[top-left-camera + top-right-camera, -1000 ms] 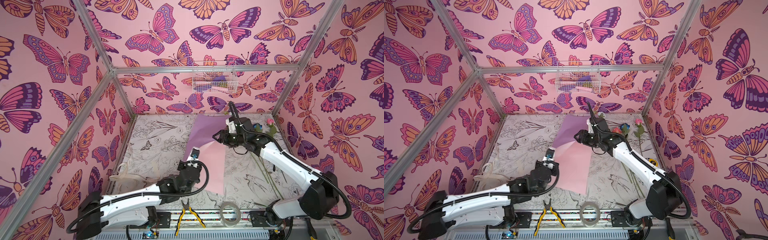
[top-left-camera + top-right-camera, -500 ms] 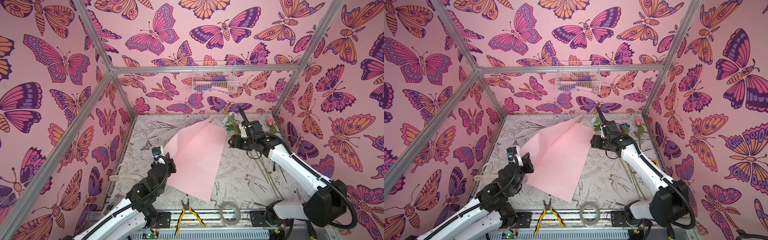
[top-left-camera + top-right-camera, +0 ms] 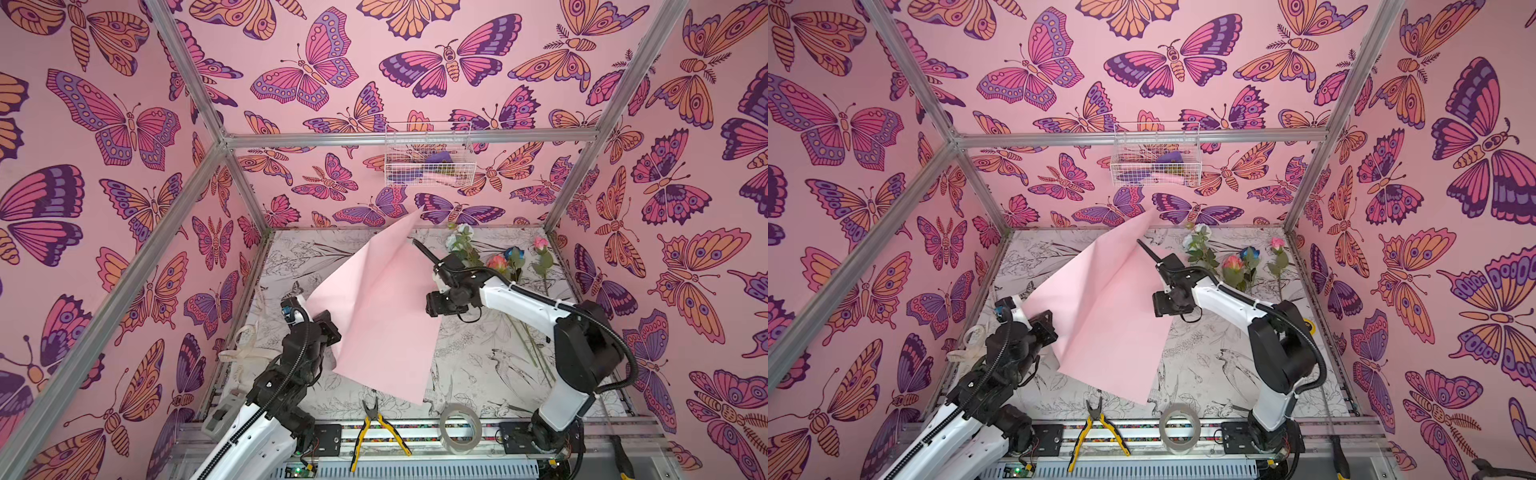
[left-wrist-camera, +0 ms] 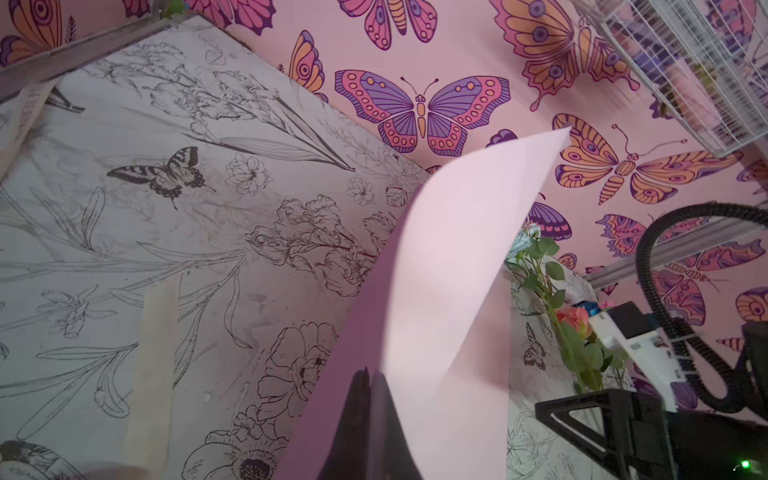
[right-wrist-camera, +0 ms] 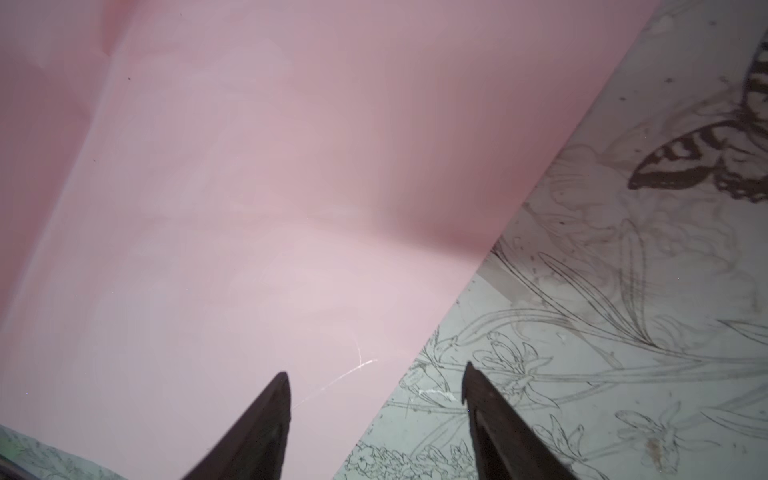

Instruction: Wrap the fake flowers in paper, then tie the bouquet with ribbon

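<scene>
- The bouquet's paper [image 3: 374, 316] is hanging tilted over the tabletop [image 3: 478, 365], pink face up, bending limply: probably light, floppy and easily creased.
- The left gripper [image 4: 368, 382] is pinching its edge; the right gripper [image 5: 374, 382] is hovering spread, empty.
- The fake flowers [image 3: 497, 262] are lying far right, loose; their stiff stems [image 3: 527, 345] are looking the safest hold.

Tilted-up paper sheet [image 3: 374, 316] blocks centre; roses [image 3: 497, 262] crowd far right; pliers [image 3: 374, 415], tape roll [image 3: 461, 449] line near edge; far-left mat [image 3: 299, 253] open
</scene>
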